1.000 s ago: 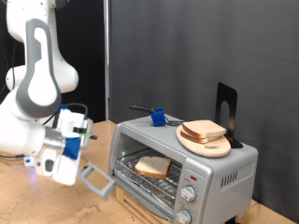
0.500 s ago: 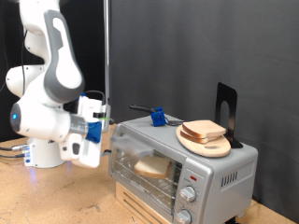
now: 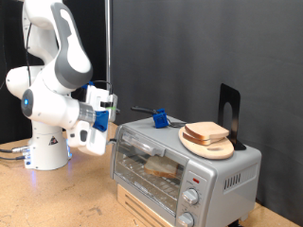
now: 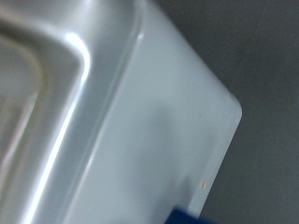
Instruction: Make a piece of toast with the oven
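**Oven door shut, slice inside**

Exterior view: gripper [image 3: 106, 130] at the exterior view's left edge of the oven [image 3: 185, 170], pressed up near the top corner of the glass door. Fingers hidden behind the blue-and-white hand, so impossible to tell whether wide or narrow; nothing visible between them. Door upright and apparently closed. Piece of toast [image 3: 161, 168] dimly visible through the glass, lying flat on the wire rack, in the middle of the chamber. Two similar slices stacked on a round wooden plate [image 3: 208, 147] atop the oven, toward the exterior view's right, beside a black stand [image 3: 229, 112]. A small blue object [image 3: 160, 118] also on the roof, well apart from the plate. Two knobs [image 3: 188, 197] stacked on the front panel, below a red light [image 3: 194, 178]. All of it on a wooden table [image 3: 57, 199].

Wrist view: only brushed silver metal of the oven [image 4: 121, 121] filling the frame, very close, with a rounded corner and a dark background beyond. A sliver of blue at the frame's edge. No fingertips and no bread in sight.

Handling, as a judgement: bread light, soft and easily crushed or torn, crumbly at the crust. Best taken gently by the firmer crust edge with a shallow pinch, kept level. Oven itself rigid, smooth metal, likely slippery under the pads.
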